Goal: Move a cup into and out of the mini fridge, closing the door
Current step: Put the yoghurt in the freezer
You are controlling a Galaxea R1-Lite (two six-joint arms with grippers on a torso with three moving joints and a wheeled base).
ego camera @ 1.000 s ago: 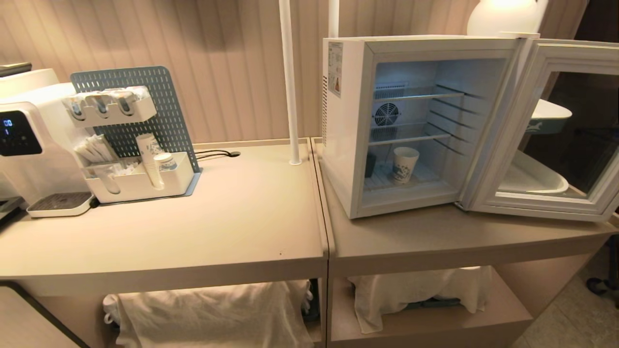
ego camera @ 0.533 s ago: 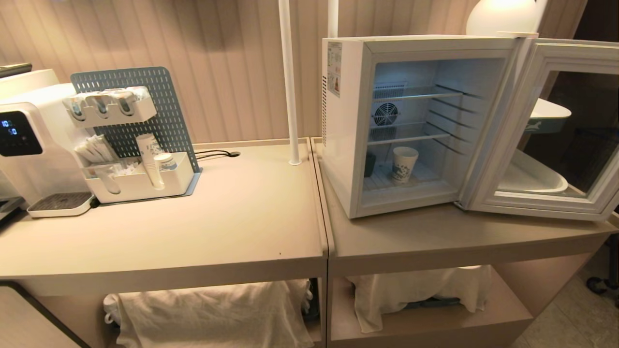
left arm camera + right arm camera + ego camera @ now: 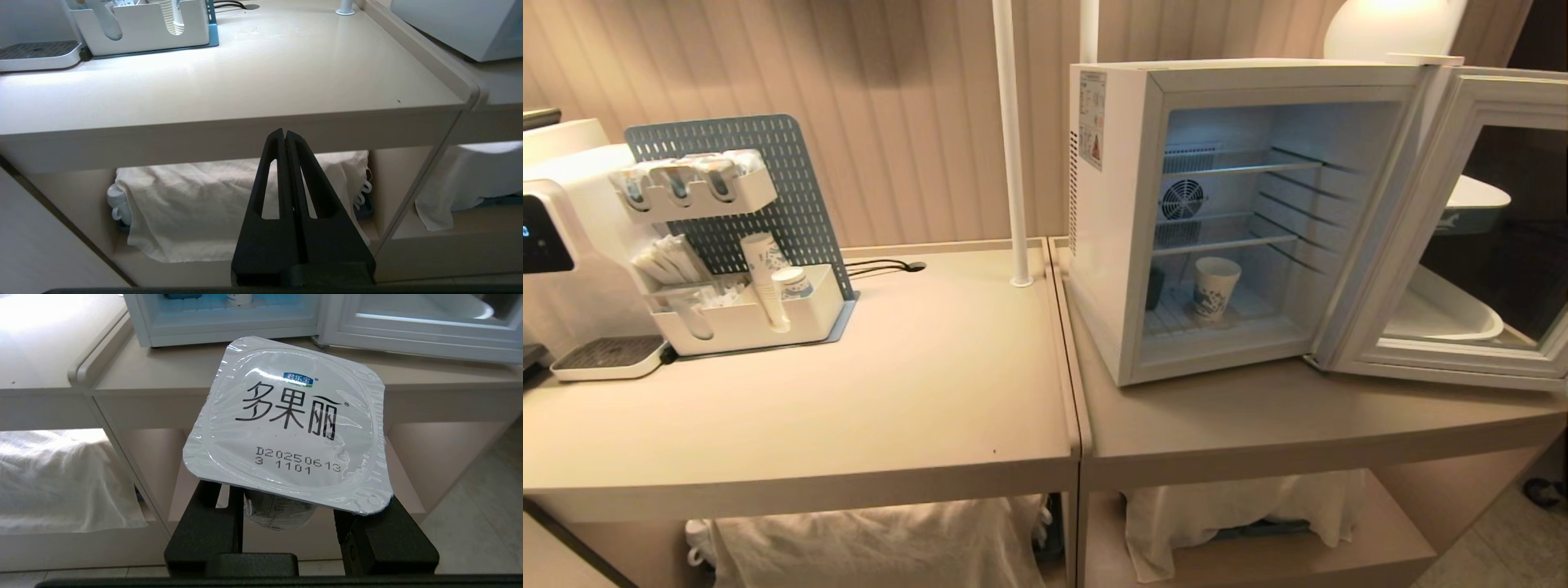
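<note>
Nearest you, your right gripper (image 3: 286, 522) hangs low in front of the counter's right section, its black jaws clamped on the body of a sealed yogurt cup (image 3: 286, 428), whose foil lid with black printed characters faces the wrist camera. Your left gripper (image 3: 285, 136) sits low before the counter's left section, clenched with its two fingers pressed together and nothing between them; white cloth (image 3: 229, 204) fills the shelf under the counter (image 3: 849, 408) just beyond it. Neither arm shows in the head view. On the counter at about ten o'clock stands a white organizer tray (image 3: 743, 322) with a blue pegboard (image 3: 735, 196) behind it, and a white drink machine (image 3: 556, 237) at the far left edge. At about one o'clock the mini fridge (image 3: 1111, 245) stands with its interior lit. The door (image 3: 1462, 245) is swung wide toward three o'clock. The cup (image 3: 1215, 287) stands upright on the bottom wire shelf, left of centre, below the round rear fan (image 3: 1181, 199).
</note>
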